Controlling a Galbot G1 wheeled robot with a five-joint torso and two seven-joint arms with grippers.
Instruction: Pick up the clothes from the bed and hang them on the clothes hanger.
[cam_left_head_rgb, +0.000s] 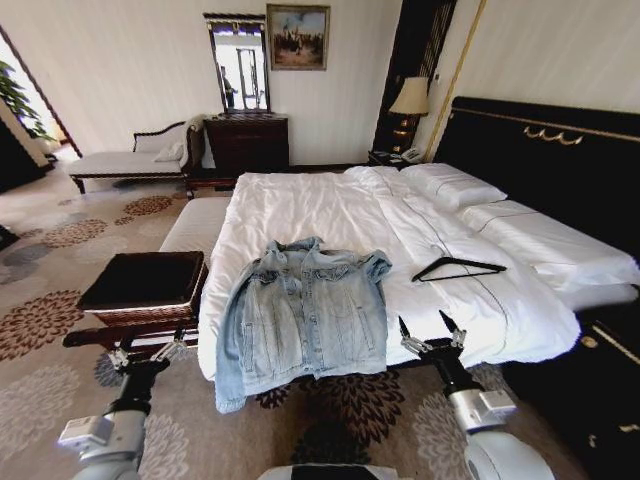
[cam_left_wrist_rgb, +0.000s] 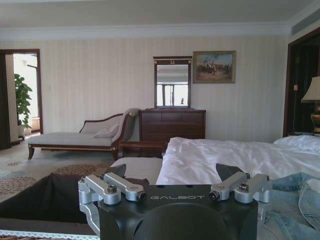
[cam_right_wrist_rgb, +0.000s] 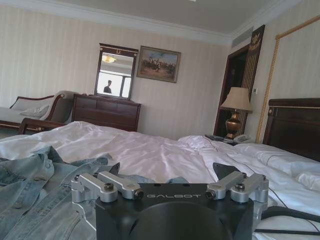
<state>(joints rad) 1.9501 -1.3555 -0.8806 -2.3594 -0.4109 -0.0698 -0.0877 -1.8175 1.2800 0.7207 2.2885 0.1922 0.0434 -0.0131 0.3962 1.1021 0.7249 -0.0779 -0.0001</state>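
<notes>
Black-tipped and spread wide, the right hand (cam_left_head_rgb: 431, 329) hovers released at the near long edge of the bed (cam_left_head_rgb: 330, 200), gripping nothing. Its place between the two task items looks deliberate, as either is within short reach. At its 9 o'clock the clothes (cam_left_head_rgb: 300, 315), a pale denim jacket, lie flat and face up, collar toward the far side of the bed and hem draped over the mattress edge, one sleeve hanging floorward. At its 1 o'clock the clothes hanger (cam_left_head_rgb: 458, 268) rests on the white sheet, well apart from the jacket. The left hand (cam_left_head_rgb: 148, 352), also released and empty, waits at the bed's left corner, the jacket at its 3 o'clock, above a dark woven basket (cam_left_head_rgb: 145, 285). Nothing is lifted yet.
</notes>
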